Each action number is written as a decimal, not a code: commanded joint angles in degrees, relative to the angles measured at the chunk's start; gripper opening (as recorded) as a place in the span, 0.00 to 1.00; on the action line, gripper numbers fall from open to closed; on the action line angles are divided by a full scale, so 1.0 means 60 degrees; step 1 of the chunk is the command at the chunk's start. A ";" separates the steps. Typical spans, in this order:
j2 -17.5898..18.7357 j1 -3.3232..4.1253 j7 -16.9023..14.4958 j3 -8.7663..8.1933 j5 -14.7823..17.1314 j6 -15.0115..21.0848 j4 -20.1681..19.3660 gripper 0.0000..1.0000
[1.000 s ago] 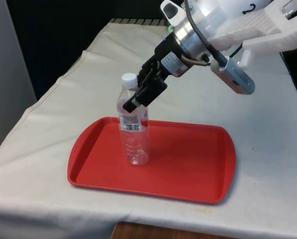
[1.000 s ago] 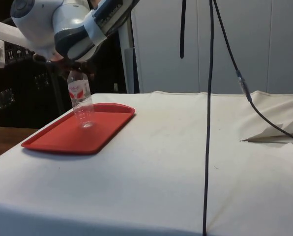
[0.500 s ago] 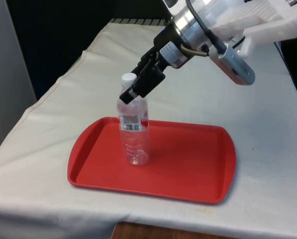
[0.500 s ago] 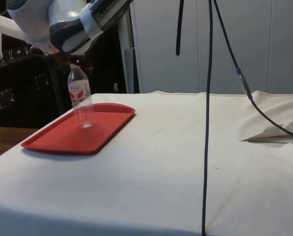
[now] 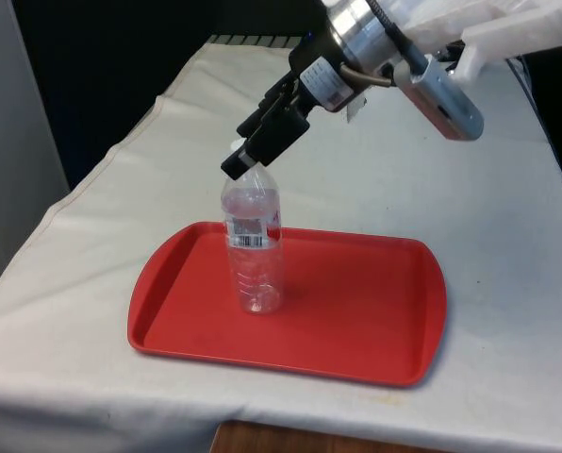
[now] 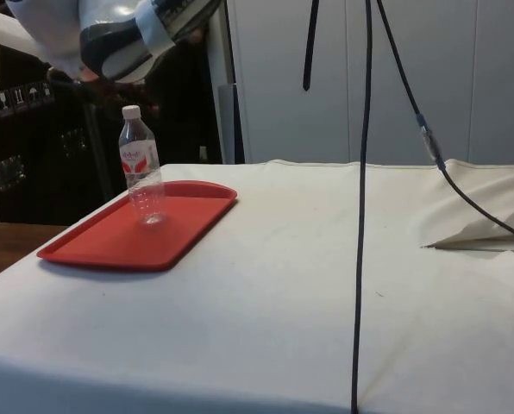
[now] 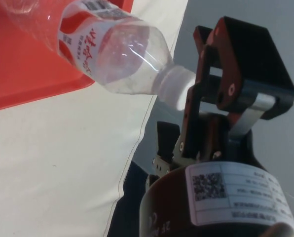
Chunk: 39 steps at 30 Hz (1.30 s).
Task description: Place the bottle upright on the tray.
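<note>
Item: release step, placement judged done.
Fingers spread apart, holding nothing; gripper sits just beside the cap, above the shoulder of the bottle. Bottle stands upright below the fingers on the red tray. Next move, by judgement: a clear retreat without nudging the cap.

The bottle stands upright on the tray, toward the front view's left, gripper just above
</note>
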 commanded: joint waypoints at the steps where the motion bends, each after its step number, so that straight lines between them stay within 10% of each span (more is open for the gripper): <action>1: -0.0010 0.0000 0.0000 0.0000 0.0000 -0.0010 0.0019 1.00; 39: -0.0344 -0.0506 -0.0038 0.0095 0.0964 0.0353 0.0191 1.00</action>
